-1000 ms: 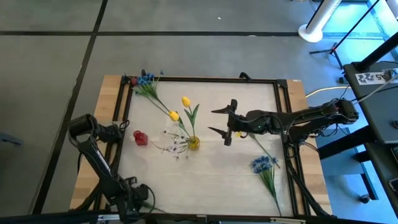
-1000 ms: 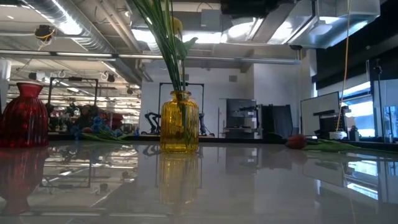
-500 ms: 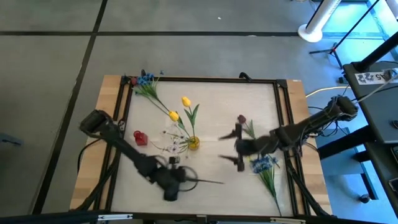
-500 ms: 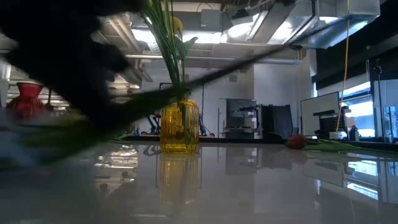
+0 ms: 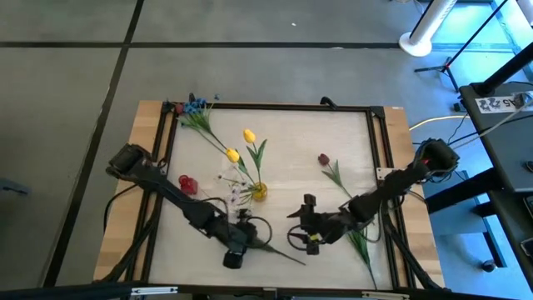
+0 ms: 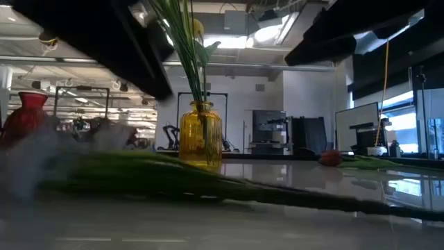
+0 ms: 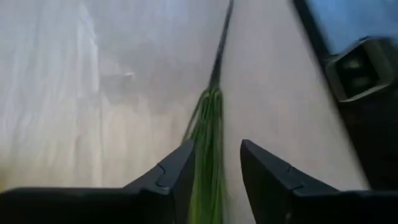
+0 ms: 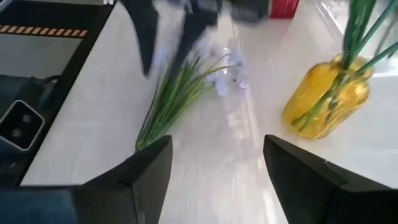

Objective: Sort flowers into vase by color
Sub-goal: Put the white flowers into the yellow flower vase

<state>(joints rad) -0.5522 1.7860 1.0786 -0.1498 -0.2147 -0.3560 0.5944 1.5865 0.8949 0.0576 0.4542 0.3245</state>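
- One white wispy sprig [image 5: 250, 236] lies flat on the table [image 5: 291, 133] in the lower middle of the high view, its pale blooms toward the yellow vase [image 5: 260, 192] and its thin stem running off toward the lower right.
- Judging by its look, the sprig is very light and limp: a fan of soft green leaves narrowing to a wiry stem, easy to bend, and likely to slide on the glossy top. The firmest hold would be on the gathered base where the leaves meet the stem, not on the blooms.
- Left gripper [image 7: 214, 171] sits low over that spot; in its wrist view the green leaf bundle runs between the two fingers, which stand apart with a gap on each side, so nothing is clamped.
- Right gripper [image 5: 301, 231] hovers just beside the sprig's stem end, lower centre-right of the high view, fingers wide apart and empty.
- Elsewhere in the high view, two yellow tulips [image 5: 248, 135] stand in the yellow vase at centre-left, a red vase [image 5: 187, 184] stands left of it, a dark red bud [image 5: 323, 159] lies right of centre, and blue blooms [image 5: 193, 107] lie at the upper-left corner.
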